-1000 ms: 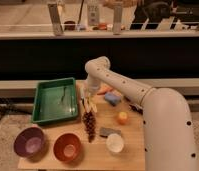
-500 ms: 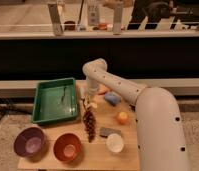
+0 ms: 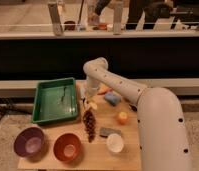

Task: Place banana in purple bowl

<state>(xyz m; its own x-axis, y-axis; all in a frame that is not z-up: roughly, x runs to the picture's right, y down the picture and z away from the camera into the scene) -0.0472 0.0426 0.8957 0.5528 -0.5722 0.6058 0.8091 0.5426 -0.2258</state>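
Just right of the tray (image 3: 43, 107), the gripper (image 3: 88, 102) is seen closed at the banana (image 3: 93, 106). Grapes (image 3: 89, 125) are laid just beside. The banana's axis cannot be told.

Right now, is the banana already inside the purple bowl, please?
No, the banana lies by the tool beside the green tray, apart from the purple bowl.

The gripper (image 3: 88, 102) hangs at the banana (image 3: 93, 105), just right of the tray (image 3: 49, 104) on the bench (image 3: 95, 155). Nearer lie the grapes (image 3: 89, 125). Along the near edge, left to right: leftmost bowl (image 3: 29, 142), second bowl (image 3: 68, 147), cup (image 3: 114, 143).
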